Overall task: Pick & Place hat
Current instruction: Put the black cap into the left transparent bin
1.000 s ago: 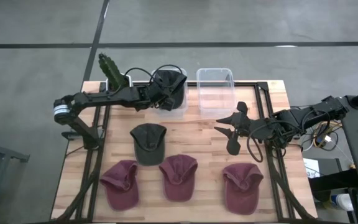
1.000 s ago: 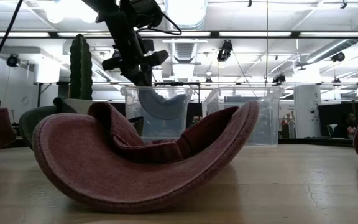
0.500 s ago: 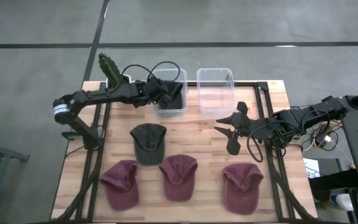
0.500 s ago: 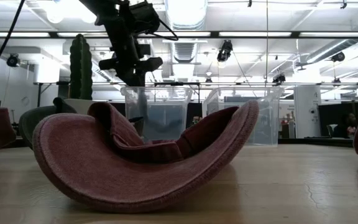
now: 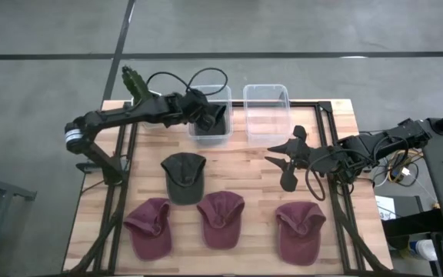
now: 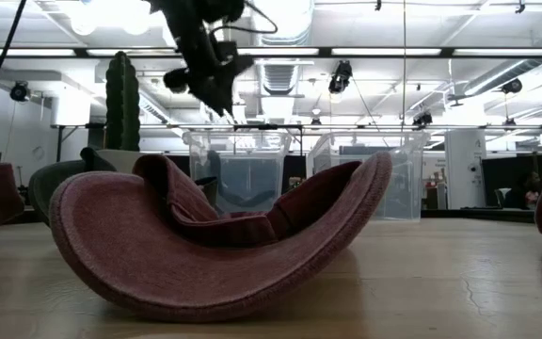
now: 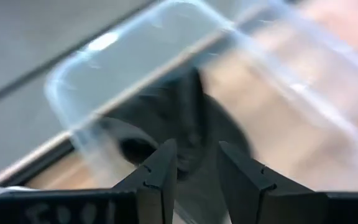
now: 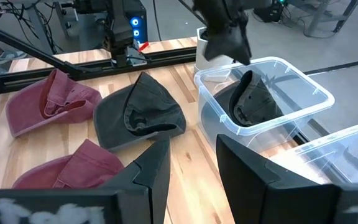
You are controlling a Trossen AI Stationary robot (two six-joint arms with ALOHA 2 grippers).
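Note:
A dark grey hat (image 5: 215, 119) lies crumpled on the bottom of the left clear bin (image 5: 228, 100) at the table's far edge. My left gripper (image 5: 206, 114) hangs above that bin, open, with nothing between its fingers (image 7: 166, 174); the right wrist view shows it (image 8: 225, 40) well clear of the hat (image 8: 253, 99). My right gripper (image 5: 279, 158) waits open over the table's right half, holding nothing. A dark green hat (image 5: 183, 175) and three maroon hats (image 5: 221, 219) lie on the wooden table.
A second clear bin (image 5: 266, 111) stands to the right of the first. A potted cactus (image 5: 135, 85) stands at the far left corner. The maroon hats (image 5: 148, 227) (image 5: 300, 231) line the near edge; one (image 6: 215, 245) fills the low view's foreground.
My left gripper has risen from the bin's rim to well above it and has rolled a little. The dark grey hat, high in the bin under the gripper a second ago, has sunk to the bin's bottom and stays there.

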